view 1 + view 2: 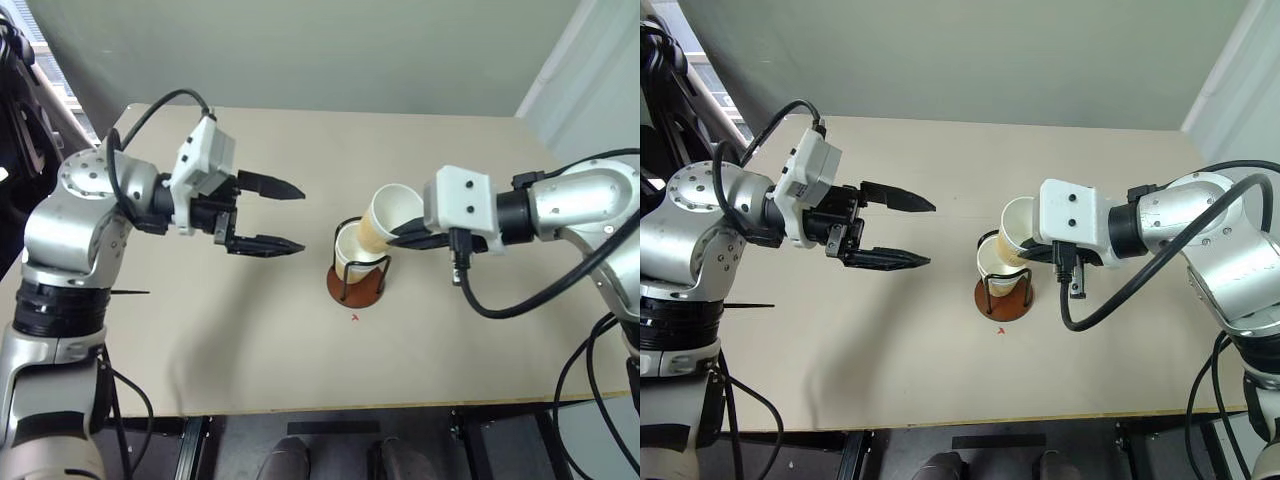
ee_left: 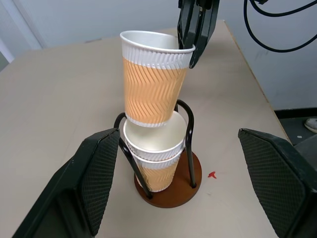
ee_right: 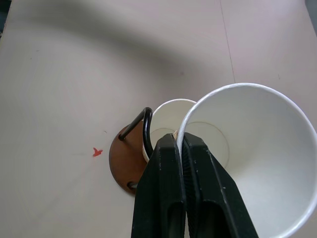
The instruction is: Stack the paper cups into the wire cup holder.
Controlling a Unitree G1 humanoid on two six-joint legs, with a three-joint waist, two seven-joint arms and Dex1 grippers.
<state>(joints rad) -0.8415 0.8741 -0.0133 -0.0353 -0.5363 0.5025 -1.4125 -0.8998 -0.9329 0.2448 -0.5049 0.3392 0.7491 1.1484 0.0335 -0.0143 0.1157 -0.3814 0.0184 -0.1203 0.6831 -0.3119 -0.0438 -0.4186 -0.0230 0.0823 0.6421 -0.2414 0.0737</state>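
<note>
— Over the holder [image 2: 168, 191], mid-table: third cup [image 2: 154, 79] pinched by its rim in the right gripper [image 2: 194, 49], fingers clamped tight on the wall, one inside, one outside. Hangs tilted, base just above the two cups [image 2: 154, 148] already nested between the wire loops.

— And the left gripper [image 1: 262, 215]?

— Off to the side, well apart from the holder, fingers spread wide, holding nothing.

— Step in hand?

— Last cup going in, judging by two seated and one held.

— Next move?

— Probably straighten the tilt, centre the base over the top cup's mouth, lower between the loops, then let go. Risk: catching a wire or tipping the holder.
</note>
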